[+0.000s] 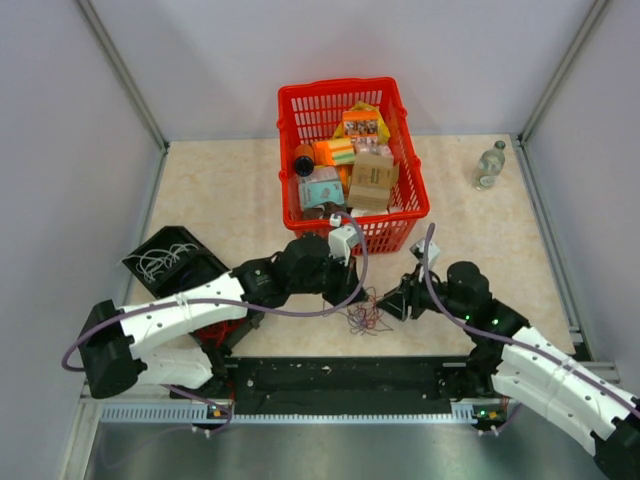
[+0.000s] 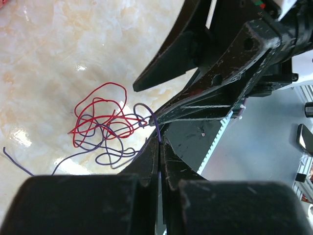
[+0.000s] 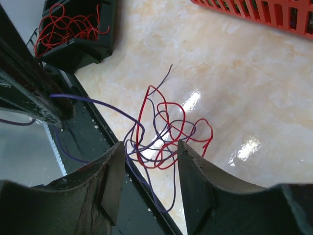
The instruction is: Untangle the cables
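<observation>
Pinching one purple strand, the left tool sits closed at nine o'clock of the cables, right tool open at three, tangle hardly undone.

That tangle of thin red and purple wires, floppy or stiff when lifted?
Probably floppy: the red and purple wire tangle lies in loose loops. Likely light enough to drag whole if the left gripper, shut on a purple strand, pulls.
</observation>
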